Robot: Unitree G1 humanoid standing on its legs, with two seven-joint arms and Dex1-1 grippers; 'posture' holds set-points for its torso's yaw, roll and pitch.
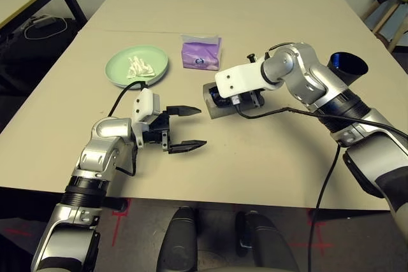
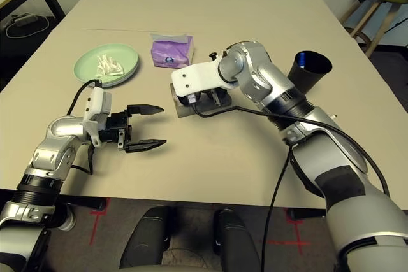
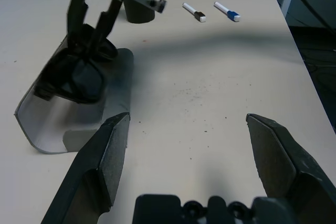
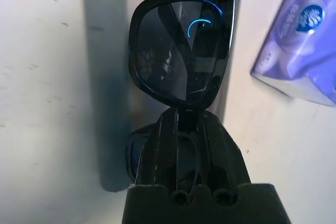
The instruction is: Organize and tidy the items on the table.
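Right wrist view: my right gripper (image 4: 181, 114) has its jaws clamped on the sunglasses (image 4: 184, 51), lowering them into the open case (image 3: 73, 124); left gripper (image 1: 185, 128) waits wide, empty.

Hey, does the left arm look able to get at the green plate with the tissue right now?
Probably yes. The left gripper is open and holds nothing, and the green plate with the tissue lies just beyond it on bare table, nothing between.
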